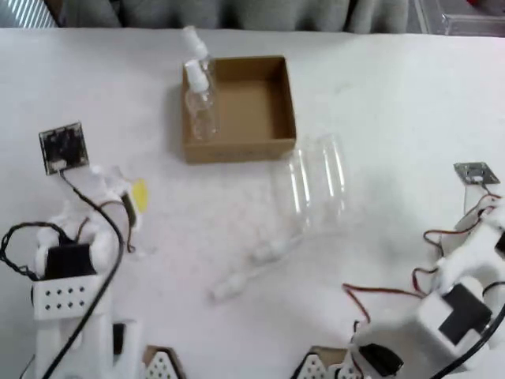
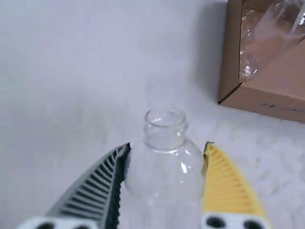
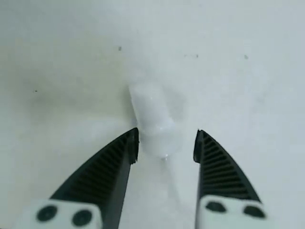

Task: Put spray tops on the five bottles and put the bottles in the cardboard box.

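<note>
- My left end effector (image 2: pixel 167 145) is clamped on an open-necked bottle (image 2: pixel 164 176), near the cardboard box (image 2: pixel 229 57)
- My right end effector (image 3: pixel 167 132) is spread apart, with a spray top (image 3: pixel 151 121) lying on the surface (image 3: pixel 71 57) between its fingers
- A capped bottle (image 1: pixel 201 106) sits in the box against one wall

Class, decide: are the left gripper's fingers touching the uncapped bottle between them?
Touching. The left wrist view shows the left gripper with both fingers pressed against the bottle.
</note>
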